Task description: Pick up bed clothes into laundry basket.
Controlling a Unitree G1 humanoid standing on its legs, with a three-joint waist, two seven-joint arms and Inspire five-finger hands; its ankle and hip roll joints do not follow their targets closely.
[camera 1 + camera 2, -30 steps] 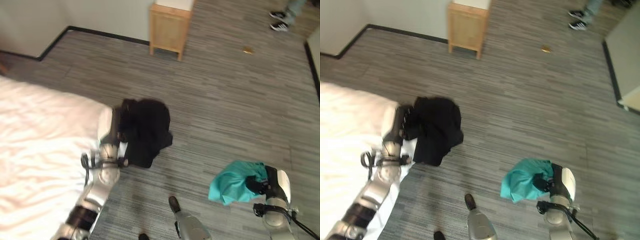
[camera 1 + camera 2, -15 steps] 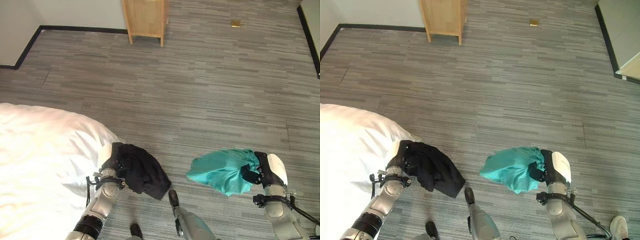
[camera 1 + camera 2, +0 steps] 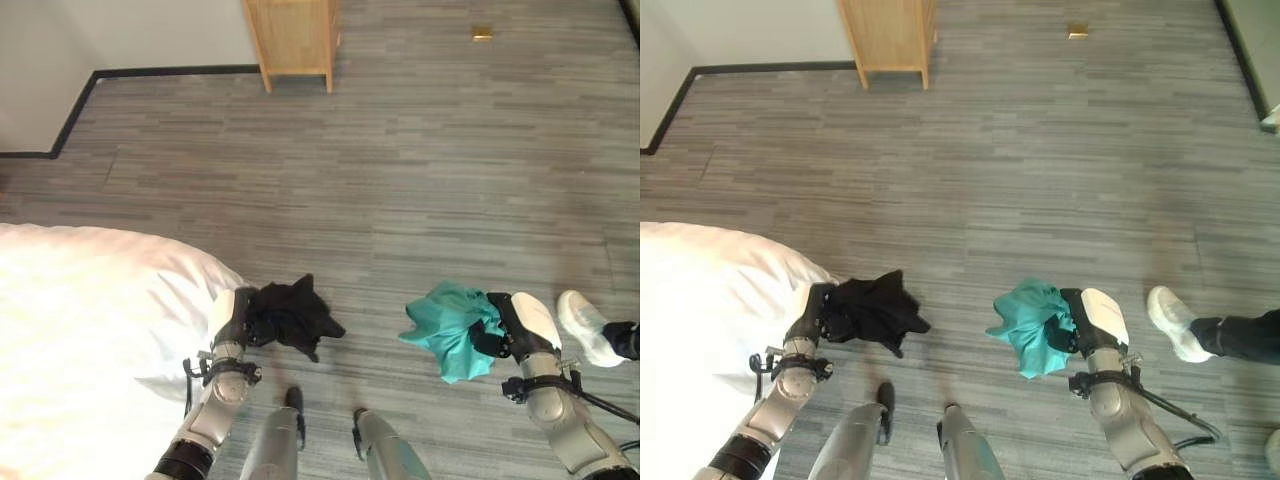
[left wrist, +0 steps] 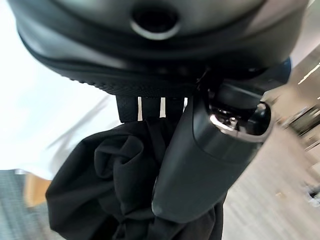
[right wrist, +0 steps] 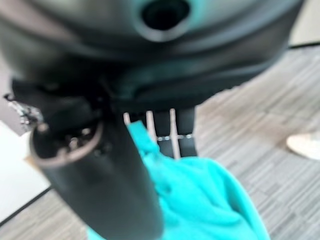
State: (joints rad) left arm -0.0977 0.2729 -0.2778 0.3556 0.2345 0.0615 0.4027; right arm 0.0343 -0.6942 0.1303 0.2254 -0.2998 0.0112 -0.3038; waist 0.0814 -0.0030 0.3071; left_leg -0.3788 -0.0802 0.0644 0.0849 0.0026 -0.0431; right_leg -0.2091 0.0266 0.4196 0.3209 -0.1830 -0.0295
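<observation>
While no laundry basket is appearing, left hand (image 3: 236,318) is clutching black garment (image 3: 292,316), right hand (image 3: 512,327) gripping teal garment (image 3: 450,325); carrying step, basket needing locating.

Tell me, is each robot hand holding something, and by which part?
Left robot hand grips the black garment by a bunched edge; right robot hand grips the teal garment likewise.

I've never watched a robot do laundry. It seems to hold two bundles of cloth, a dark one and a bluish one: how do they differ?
The black garment is in the left hand, next to the white bed; the teal garment is in the right hand, over bare floor near a person's shoe. The black one juts sideways in points; the teal one droops in folds. Both are bunched, gripped and off the floor.
</observation>
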